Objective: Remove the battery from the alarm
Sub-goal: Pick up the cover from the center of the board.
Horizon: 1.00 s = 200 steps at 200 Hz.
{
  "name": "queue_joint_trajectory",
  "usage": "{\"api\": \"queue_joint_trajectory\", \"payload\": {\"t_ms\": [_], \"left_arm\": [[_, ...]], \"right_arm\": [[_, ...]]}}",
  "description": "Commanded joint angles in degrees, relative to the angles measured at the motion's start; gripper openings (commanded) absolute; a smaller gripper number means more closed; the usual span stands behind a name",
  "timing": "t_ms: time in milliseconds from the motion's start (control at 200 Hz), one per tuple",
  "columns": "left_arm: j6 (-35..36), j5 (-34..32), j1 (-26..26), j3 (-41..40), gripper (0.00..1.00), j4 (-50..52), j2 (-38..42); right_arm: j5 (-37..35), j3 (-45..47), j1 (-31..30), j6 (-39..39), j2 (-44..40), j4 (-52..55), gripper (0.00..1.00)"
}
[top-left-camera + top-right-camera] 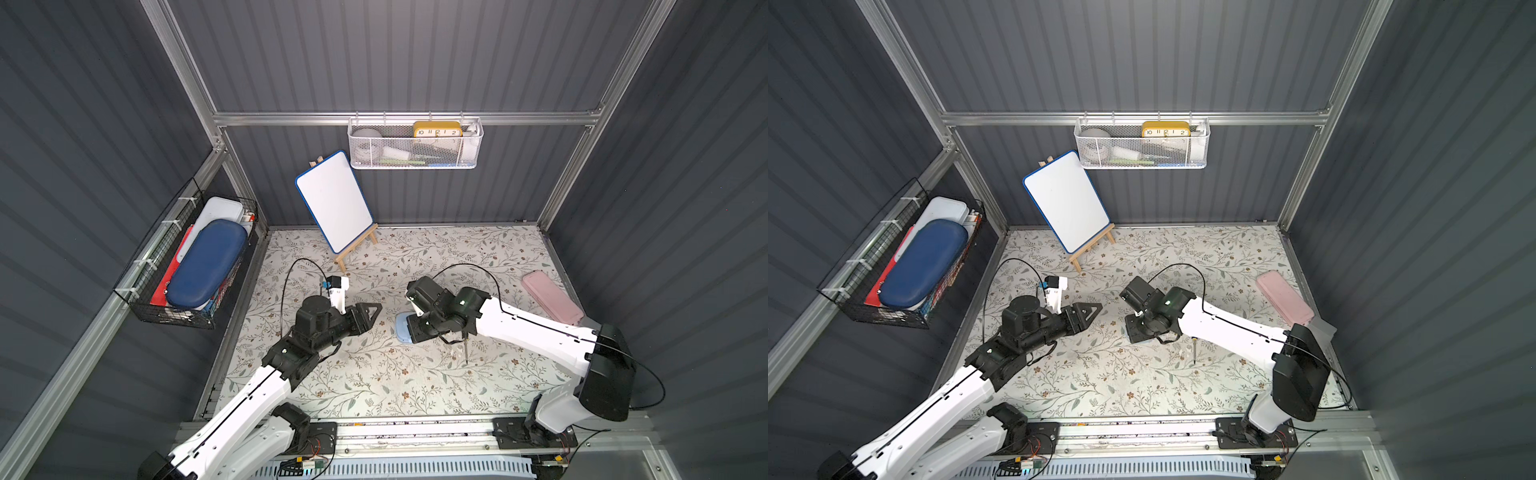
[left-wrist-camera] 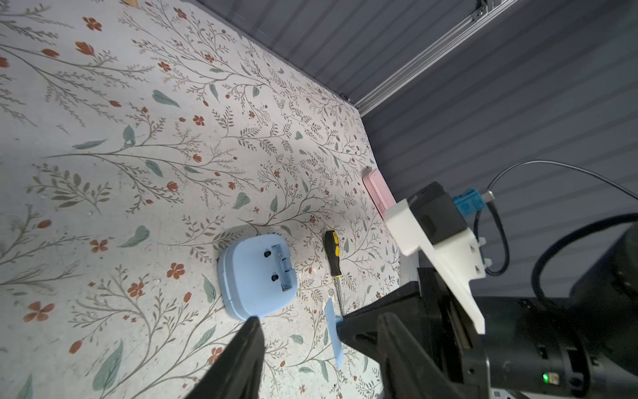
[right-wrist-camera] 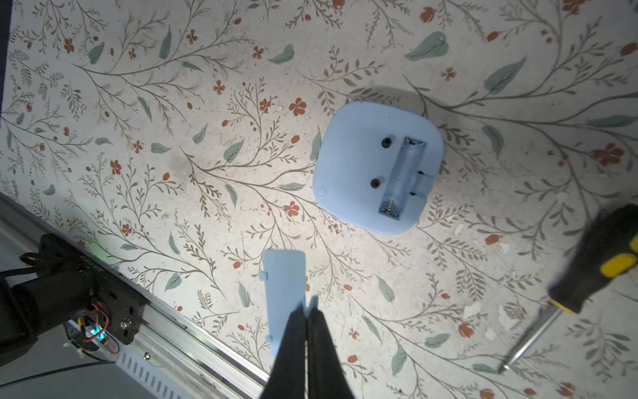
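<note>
The alarm [image 3: 355,172] lies face down on the floral mat, its plain blue back up. Its battery bay [image 3: 400,179] is open and holds no cell. The battery shows in no view. My right gripper [image 3: 306,309] is shut on one long edge of the small flat light-blue cover [image 3: 283,293], held well above the mat, short of the alarm. In the left wrist view the cover [image 2: 333,331] is edge-on, beside the alarm [image 2: 252,283]. My left gripper [image 2: 320,317] hangs open with nothing between its fingers. In a top view the left gripper [image 1: 371,316] is left of the alarm [image 1: 400,330].
A black-and-yellow screwdriver [image 3: 593,266] lies on the mat to the right of the alarm [image 1: 466,351]. A pink case [image 1: 552,297] rests by the right wall. A whiteboard easel [image 1: 334,201] stands at the back. Wire baskets [image 1: 415,145] [image 1: 187,266] hang on the walls.
</note>
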<state>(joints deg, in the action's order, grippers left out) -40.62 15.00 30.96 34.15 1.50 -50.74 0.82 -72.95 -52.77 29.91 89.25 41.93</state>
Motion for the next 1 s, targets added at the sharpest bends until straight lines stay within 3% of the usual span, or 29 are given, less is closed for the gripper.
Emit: {"api": "queue_joint_trajectory", "payload": {"t_ms": [0, 305, 710, 996], "left_arm": [[2.69, 7.52, -0.45, 0.91, 0.57, -4.40, -2.78], [-1.62, 21.45, -0.64, -3.56, 0.47, -16.61, -8.45], [-3.50, 22.52, -0.64, -4.43, 0.48, -19.25, -12.12], [-2.97, 22.74, -0.64, -4.24, 0.42, -19.91, -14.48]], "right_arm": [[-1.84, -0.25, -0.33, -0.92, -0.97, 1.44, 0.00], [-2.29, -1.81, -0.31, -0.20, -1.63, -0.68, 0.00], [-1.65, -4.47, -0.65, 0.16, -0.28, -2.26, 0.00], [-1.07, -5.80, -1.54, 0.15, -0.13, -2.61, 0.00]]}}
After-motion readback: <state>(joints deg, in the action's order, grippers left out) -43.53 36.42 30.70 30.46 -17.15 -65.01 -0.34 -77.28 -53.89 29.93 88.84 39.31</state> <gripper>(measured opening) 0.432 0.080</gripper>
